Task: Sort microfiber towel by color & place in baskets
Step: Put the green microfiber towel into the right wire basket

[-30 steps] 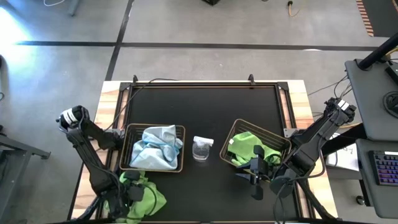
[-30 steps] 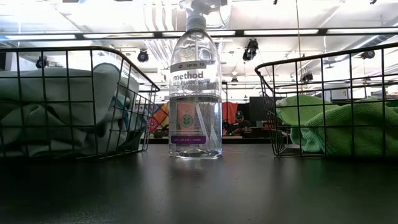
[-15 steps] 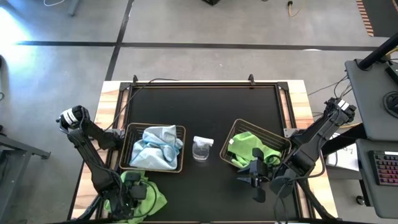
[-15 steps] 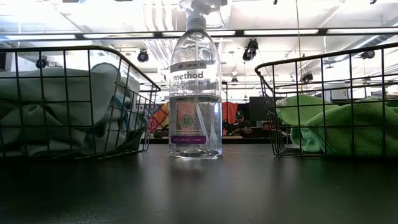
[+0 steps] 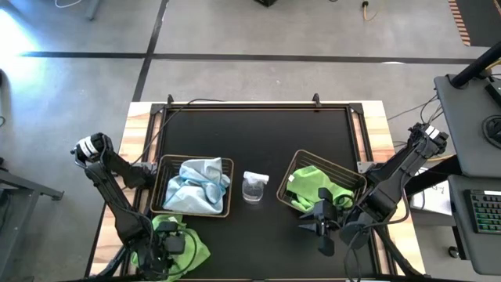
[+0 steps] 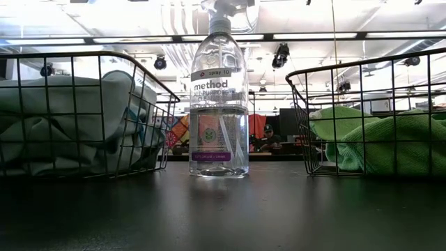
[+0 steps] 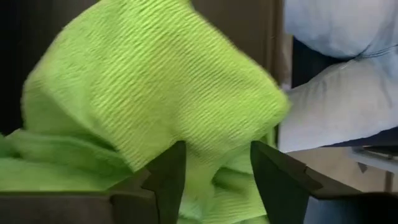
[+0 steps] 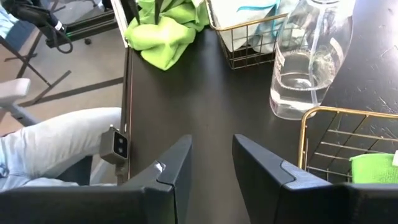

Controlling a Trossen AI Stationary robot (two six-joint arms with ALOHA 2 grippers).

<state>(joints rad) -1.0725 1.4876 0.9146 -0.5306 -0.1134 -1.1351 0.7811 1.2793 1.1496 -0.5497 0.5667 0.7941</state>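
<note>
A lime green towel (image 5: 196, 249) (image 7: 155, 93) lies bunched at the table's near left corner, just near of the left basket (image 5: 159, 188). That basket holds pale blue towels (image 5: 194, 184) (image 6: 63, 118). The right basket (image 5: 354, 177) holds green towels (image 5: 309, 182) (image 6: 390, 139). My left gripper (image 5: 168, 244) (image 7: 217, 180) is open and points down into the loose green towel. My right gripper (image 5: 319, 227) (image 8: 211, 162) is open and hangs over bare table, near of the right basket. My left gripper comes at the green towel from above. Its open fingers (image 7: 168, 180) stand on either side of a raised fold (image 7: 211, 143) of the bunched cloth, which fills the gap between them. The towel lies on the table.
A clear spray bottle (image 5: 254, 188) (image 6: 218, 104) stands between the two baskets. The far third of the black table (image 5: 250, 133) is bare. A person's leg in light trousers (image 8: 56, 143) shows beyond the table's near left edge in the right wrist view.
</note>
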